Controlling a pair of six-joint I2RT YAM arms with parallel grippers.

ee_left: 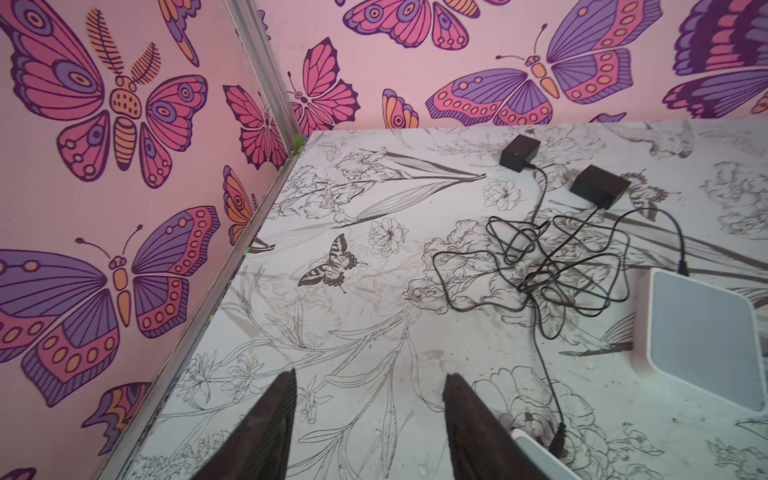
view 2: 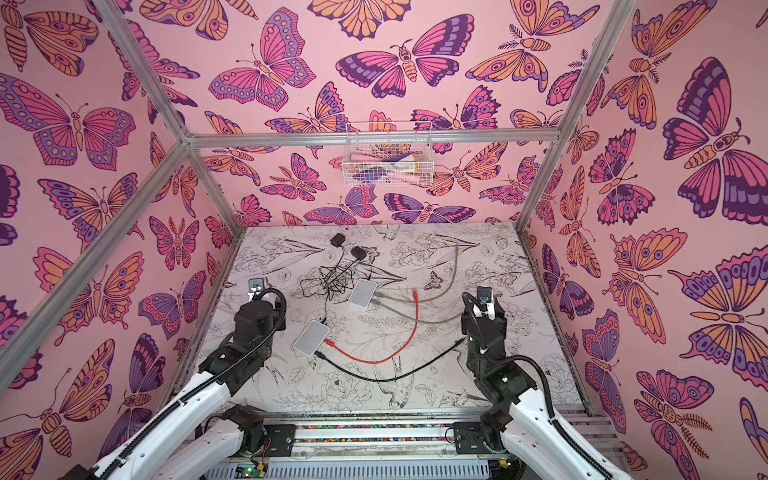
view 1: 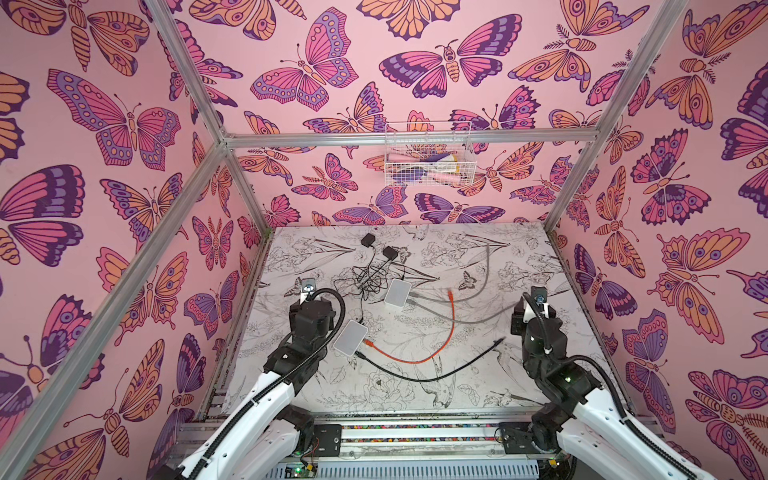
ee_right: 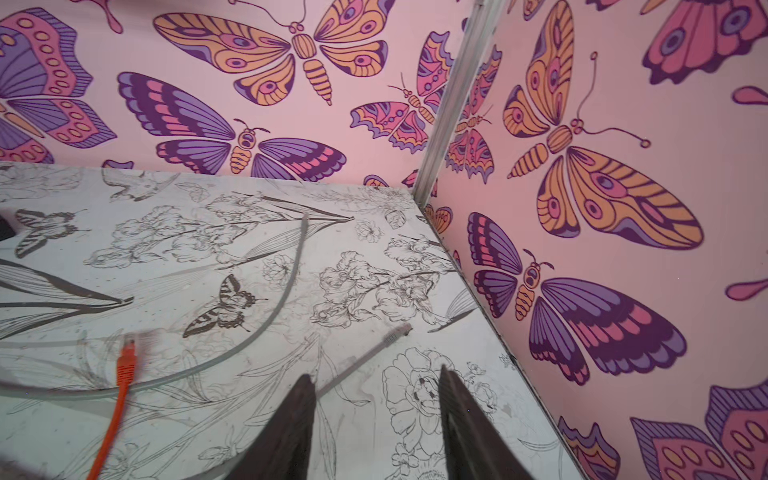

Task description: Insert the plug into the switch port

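Two white switches lie on the table in both top views, a near one (view 1: 350, 337) (view 2: 311, 337) and a far one (view 1: 397, 293) (view 2: 362, 293). An orange cable (view 1: 436, 353) is plugged into the near switch, and its free orange plug (view 1: 450, 293) (ee_right: 126, 357) lies loose mid-table. A grey plug (ee_right: 397, 332) lies just ahead of my right gripper (ee_right: 375, 374), which is open and empty above the table. My left gripper (ee_left: 371, 376) is also open and empty, with the near switch's corner (ee_left: 536, 453) beside one finger. In both top views the wrists hide the fingers.
Two black power adapters (ee_left: 519, 153) (ee_left: 598, 185) and their tangled cords (ee_left: 561, 257) lie behind the switches. A black cable (view 1: 415, 376) runs from the near switch to a free end (view 1: 498, 341). Grey cables (view 1: 457, 320) leave the far switch. Pink walls close three sides.
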